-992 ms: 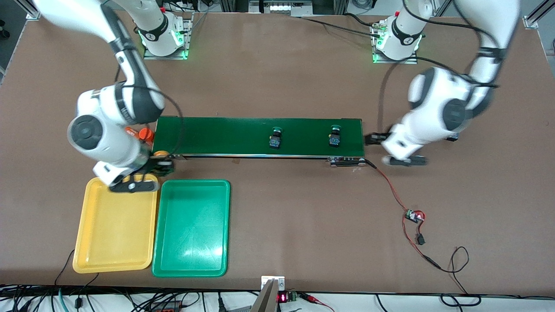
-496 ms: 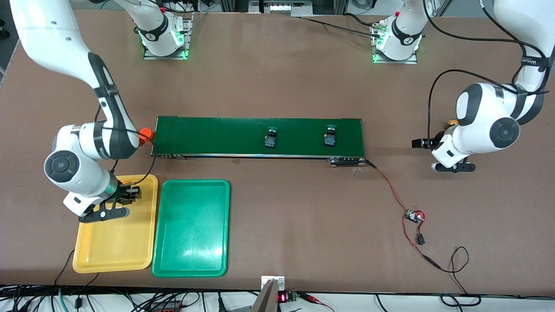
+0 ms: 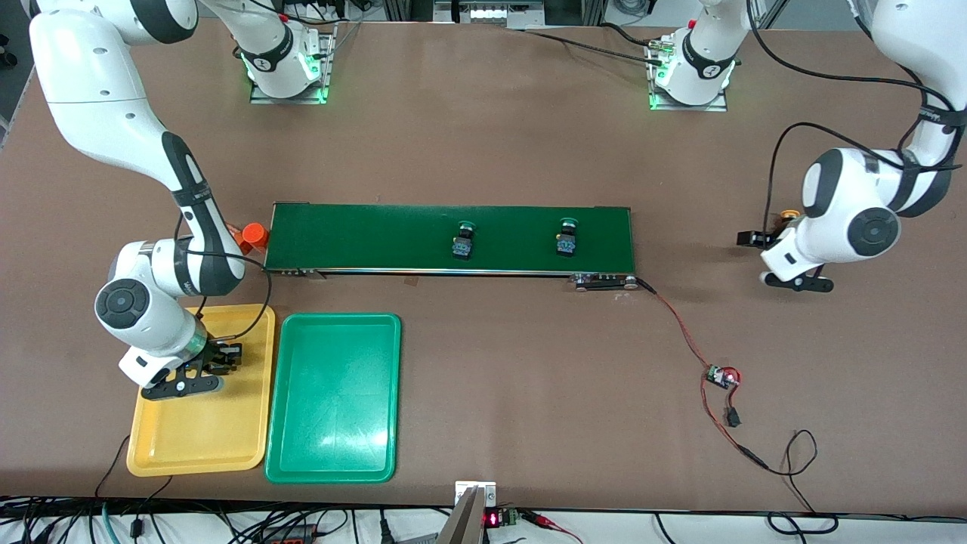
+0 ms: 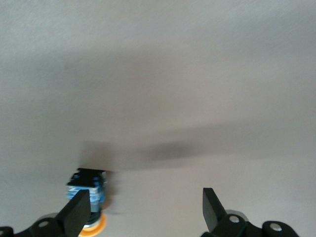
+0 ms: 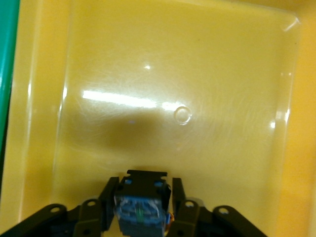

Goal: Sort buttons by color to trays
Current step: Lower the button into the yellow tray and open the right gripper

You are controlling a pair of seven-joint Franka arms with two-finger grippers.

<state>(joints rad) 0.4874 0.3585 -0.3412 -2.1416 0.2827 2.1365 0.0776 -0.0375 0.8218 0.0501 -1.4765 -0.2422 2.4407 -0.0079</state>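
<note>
Your right gripper [image 5: 143, 210] hangs over the yellow tray [image 3: 227, 438], fingers [image 5: 109, 200] opening around a button [image 5: 141, 207]. Two green buttons [image 3: 463, 240] [image 3: 566, 239] sit on the conveyor belt [image 3: 363, 238]. Your left gripper [image 4: 143, 210], fingers spread, hovers by a yellow button [image 4: 88, 190] on the bench [image 3: 491, 136].

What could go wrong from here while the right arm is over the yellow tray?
1. The right gripper has a button between its fingers above the yellow tray; released from here, it may bounce or tip over.
2. The green tray lies right beside the yellow one, so a bouncing button could land in the wrong colour.
3. The open left gripper hovers by another button on the table; one finger is close and could knock it.
</note>
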